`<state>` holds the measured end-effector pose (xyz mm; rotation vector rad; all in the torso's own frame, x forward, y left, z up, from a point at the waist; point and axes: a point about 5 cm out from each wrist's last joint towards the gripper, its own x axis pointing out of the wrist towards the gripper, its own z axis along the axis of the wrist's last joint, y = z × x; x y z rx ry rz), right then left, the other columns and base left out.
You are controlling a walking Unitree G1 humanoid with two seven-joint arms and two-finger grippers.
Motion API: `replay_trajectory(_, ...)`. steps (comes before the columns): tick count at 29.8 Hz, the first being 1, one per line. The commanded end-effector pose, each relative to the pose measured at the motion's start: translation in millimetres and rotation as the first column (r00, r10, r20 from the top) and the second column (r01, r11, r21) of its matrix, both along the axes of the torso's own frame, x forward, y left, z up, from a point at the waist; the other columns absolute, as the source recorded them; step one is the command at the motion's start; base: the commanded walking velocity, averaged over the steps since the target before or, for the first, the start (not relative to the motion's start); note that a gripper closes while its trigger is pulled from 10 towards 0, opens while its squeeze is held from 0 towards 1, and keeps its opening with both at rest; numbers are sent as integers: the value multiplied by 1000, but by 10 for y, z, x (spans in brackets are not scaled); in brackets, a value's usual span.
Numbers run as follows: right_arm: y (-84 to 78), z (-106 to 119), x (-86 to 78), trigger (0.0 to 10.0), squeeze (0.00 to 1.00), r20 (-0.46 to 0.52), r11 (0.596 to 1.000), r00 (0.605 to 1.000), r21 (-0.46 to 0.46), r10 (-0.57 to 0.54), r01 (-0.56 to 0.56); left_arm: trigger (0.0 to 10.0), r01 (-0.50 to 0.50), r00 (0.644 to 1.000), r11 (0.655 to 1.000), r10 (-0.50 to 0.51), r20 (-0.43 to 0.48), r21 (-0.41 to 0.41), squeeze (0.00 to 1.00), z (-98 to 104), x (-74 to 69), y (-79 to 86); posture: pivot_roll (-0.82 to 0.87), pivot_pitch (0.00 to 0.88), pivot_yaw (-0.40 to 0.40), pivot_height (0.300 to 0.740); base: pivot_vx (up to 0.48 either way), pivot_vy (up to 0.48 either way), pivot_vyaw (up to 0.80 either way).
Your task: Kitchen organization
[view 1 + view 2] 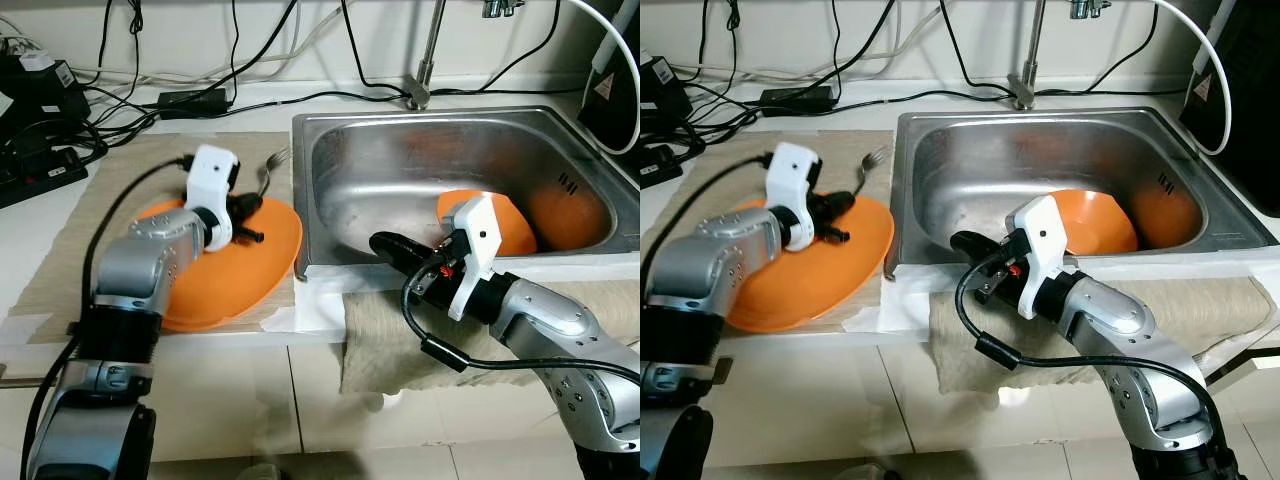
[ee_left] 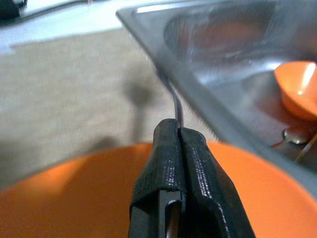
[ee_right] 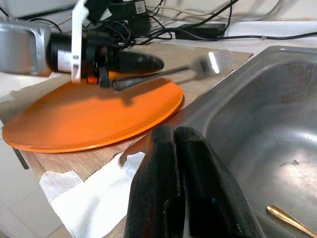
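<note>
Head pair looking forward and down from above the counter [image 1: 40, 260], both covering the sink [image 1: 320, 130] and orange plate [image 1: 855, 245] (slightly offset sideways). Left wrist view close along its hand [image 2: 179, 130], facing the sink. Right wrist view low, facing across the plate.

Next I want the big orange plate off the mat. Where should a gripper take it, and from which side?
Probably by the orange plate's rim nearest the sink: that edge sits raised off the mat, leaving room for a finger beneath. Come in low from the sink side. The left gripper, shut on the fork, hovers above.
</note>
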<state>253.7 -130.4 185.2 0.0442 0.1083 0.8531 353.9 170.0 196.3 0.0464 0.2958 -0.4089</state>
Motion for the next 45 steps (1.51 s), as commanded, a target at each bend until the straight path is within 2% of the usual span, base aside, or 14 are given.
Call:
replay_trajectory(1,7,80,-29,10000,0,11,1000,1000,6,23,-23,0,4,998,1000,-3,63,-16,0,205,7,-6,15,11,39,740,0,0,0)
replay_trajectory(5,22,84,-35,10000,0,0,999,999,15,32,-32,0,29,995,999,-25,100,-40,0,307,-1,-59,15,10,40,740,0,0,0)
replay_trajectory(8,26,88,-35,10000,0,-2,999,999,17,36,-36,0,31,995,999,-27,96,-38,0,297,-5,-69,14,7,38,740,0,0,0)
replay_trajectory(12,23,87,-36,10000,0,-5,999,999,18,34,-34,0,16,996,1000,-17,91,22,0,236,0,-56,12,6,38,740,0,0,0)
replay_trajectory(13,23,85,-38,10000,0,-8,999,999,17,34,-34,431,16,997,999,-19,79,39,0,209,-3,-61,12,6,38,740,0,0,0)
replay_trajectory(14,22,82,-39,10000,0,-10,999,999,16,33,-33,8588,13,997,999,-16,72,52,0,188,-3,-65,11,5,37,740,0,0,0)
replay_trajectory(15,22,78,-41,10000,0,-12,999,999,13,34,-33,10000,14,997,998,-18,72,55,0,176,-3,-70,11,6,36,740,0,0,0)
replay_trajectory(16,22,78,-41,10000,0,-12,999,999,13,34,-33,10000,14,997,998,-18,72,55,0,176,-3,-70,11,6,36,740,0,0,0)
replay_trajectory(17,21,74,-43,10000,0,-14,999,999,12,34,-34,10000,4,997,998,-8,72,57,1000,153,0,-62,9,3,37,740,0,0,0)
replay_trajectory(31,13,93,-49,10000,0,-22,999,999,16,43,-43,10000,-59,998,998,58,36,27,1000,-74,13,-33,4,1,35,740,0,0,0)
replay_trajectory(36,4,126,-51,10000,0,-22,998,998,27,56,-55,10000,-63,998,997,63,-7,40,1000,-177,-7,-17,4,1,34,740,0,0,0)
replay_trajectory(38,-6,164,-42,10000,0,-21,997,998,37,63,-62,10000,-69,996,995,73,-49,76,1000,-272,-20,4,5,3,29,740,0,0,0)
replay_trajectory(45,-6,181,-30,10000,0,-22,997,997,39,68,-67,10000,-72,996,995,76,-54,69,1000,-283,-21,11,9,4,28,740,0,0,0)
